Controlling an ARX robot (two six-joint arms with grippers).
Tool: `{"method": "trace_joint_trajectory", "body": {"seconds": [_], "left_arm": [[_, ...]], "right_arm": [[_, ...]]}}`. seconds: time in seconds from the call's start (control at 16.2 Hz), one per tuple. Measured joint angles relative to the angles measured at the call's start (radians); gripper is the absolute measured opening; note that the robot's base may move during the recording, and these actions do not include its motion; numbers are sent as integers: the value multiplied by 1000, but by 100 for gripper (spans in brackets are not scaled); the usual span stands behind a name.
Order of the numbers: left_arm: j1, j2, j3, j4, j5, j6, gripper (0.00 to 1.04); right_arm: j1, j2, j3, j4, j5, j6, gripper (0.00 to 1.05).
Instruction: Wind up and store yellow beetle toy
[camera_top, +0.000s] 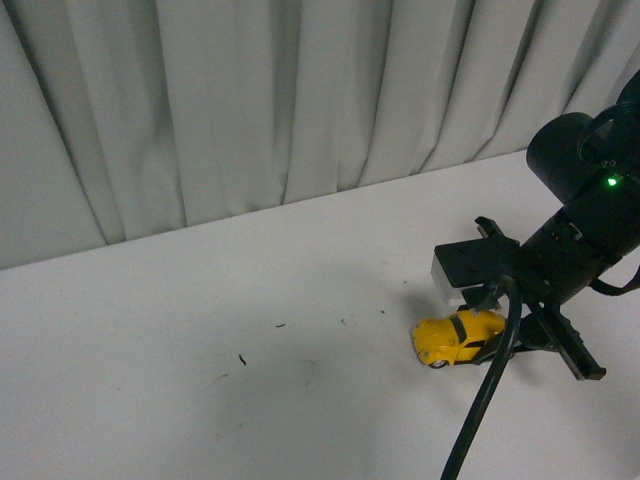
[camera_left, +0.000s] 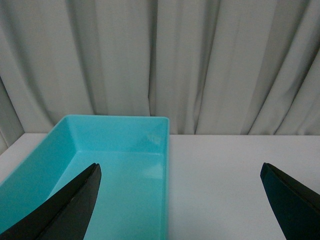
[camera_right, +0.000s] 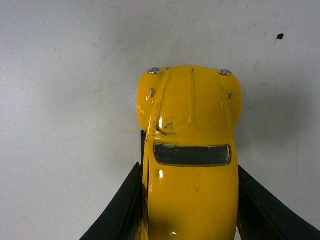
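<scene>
A pale grey pleated curtain (camera_top: 250, 100) fills the background, and below it we see the white table (camera_top: 200, 420) spreading across the front view. In the left wrist view a turquoise plastic bin (camera_left: 125, 190) sits on that table against the curtain, open on top with nothing inside it. The left gripper (camera_left: 180, 170) hangs over the bin's near end with its two dark fingers (camera_left: 75, 205) spread wide, nothing between them. On the right side of the front view the black right arm (camera_top: 580, 240) reaches down toward the table, a small green light (camera_top: 611, 181) glowing on it and a black cable (camera_top: 490, 400) trailing toward the lower edge. The right gripper (camera_right: 190, 172) is clamped on the yellow beetle toy (camera_top: 457, 337): in the right wrist view we see a finger pressed along each flank of the car, behind the windscreen, while the rounded bonnet and two silver headlights stick out ahead of the fingertips. The toy is at the table's right side, low against the surface; we cannot tell whether its wheels touch the table. A few dark specks (camera_top: 242, 359) lie on the table to the left of the toy, well apart from it.
</scene>
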Motion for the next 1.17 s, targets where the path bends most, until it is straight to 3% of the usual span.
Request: {"method": "trace_joint_trajectory", "body": {"seconds": [0.06,0.37,1.17], "left_arm": [[0,0,0,0,0,0,98],[0,0,0,0,0,0,98],[0,0,0,0,0,0,98]], "right_arm": [[-1,-2,-3,7,0,-1,43],[-8,-5,-8,6,18,2,97],[18,-6,-8,16,26,21,98]]}}
